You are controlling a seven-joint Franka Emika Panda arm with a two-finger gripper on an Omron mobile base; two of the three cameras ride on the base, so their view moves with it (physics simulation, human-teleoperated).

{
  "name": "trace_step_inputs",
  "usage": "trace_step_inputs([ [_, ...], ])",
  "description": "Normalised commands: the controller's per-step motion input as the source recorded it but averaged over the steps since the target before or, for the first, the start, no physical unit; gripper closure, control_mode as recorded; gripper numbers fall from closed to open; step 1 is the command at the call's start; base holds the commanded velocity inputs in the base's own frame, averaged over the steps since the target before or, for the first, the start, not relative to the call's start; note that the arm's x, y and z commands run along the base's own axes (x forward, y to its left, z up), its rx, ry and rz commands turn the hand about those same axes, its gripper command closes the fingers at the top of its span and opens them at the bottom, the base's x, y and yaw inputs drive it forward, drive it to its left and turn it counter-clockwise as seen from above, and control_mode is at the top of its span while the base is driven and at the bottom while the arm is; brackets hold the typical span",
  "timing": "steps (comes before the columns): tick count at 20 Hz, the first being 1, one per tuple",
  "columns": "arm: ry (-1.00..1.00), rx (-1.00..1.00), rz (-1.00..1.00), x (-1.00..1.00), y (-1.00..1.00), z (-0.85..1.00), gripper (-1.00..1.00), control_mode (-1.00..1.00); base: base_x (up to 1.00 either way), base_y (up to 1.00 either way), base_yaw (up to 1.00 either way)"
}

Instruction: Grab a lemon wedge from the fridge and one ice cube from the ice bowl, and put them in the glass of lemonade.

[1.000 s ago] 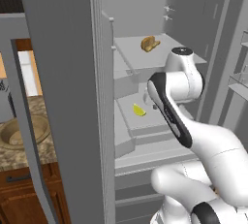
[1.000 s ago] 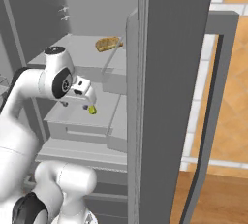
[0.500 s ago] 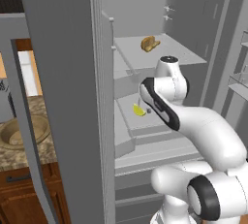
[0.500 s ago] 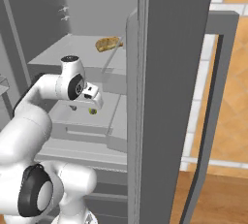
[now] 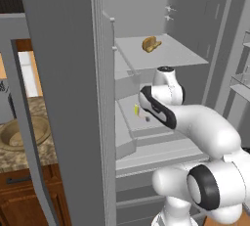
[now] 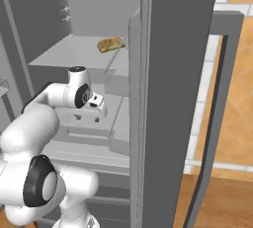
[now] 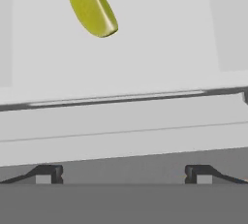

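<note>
Two doors of the fridge (image 5: pixel 63 73) stand open, and the white arm reaches inside to the middle shelf (image 5: pixel 141 122). On that shelf lies the lemon wedge (image 5: pixel 136 109), a small yellow sliver just beside the arm's wrist on the side nearer the left door; in the hand view the lemon wedge (image 7: pixel 89 6) sits at the top, left of centre, on the pale shelf floor beyond the shelf's front lip. The pincer (image 7: pixel 123 172) is released, its two dark fingertips (image 7: pixel 46 173) spread wide near the bottom corners of the hand view, with nothing between them and the wedge well clear of both. One shelf above the wedge, a tan-brown bread-like lump (image 5: pixel 151 44) rests near the back edge. Left of the fridge, a tan bowl sits on a speckled surface (image 5: pixel 19 154).
</note>
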Motion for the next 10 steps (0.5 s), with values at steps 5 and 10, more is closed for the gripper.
trace_step_inputs([
  [5,0.02,0.0,0.11,0.29,0.0,-0.19,-1.0,-1.0,0.0,0.0,0.0],
  [10,0.01,0.0,0.2,0.48,0.0,-0.07,-1.0,-1.0,0.0,0.0,0.0],
])
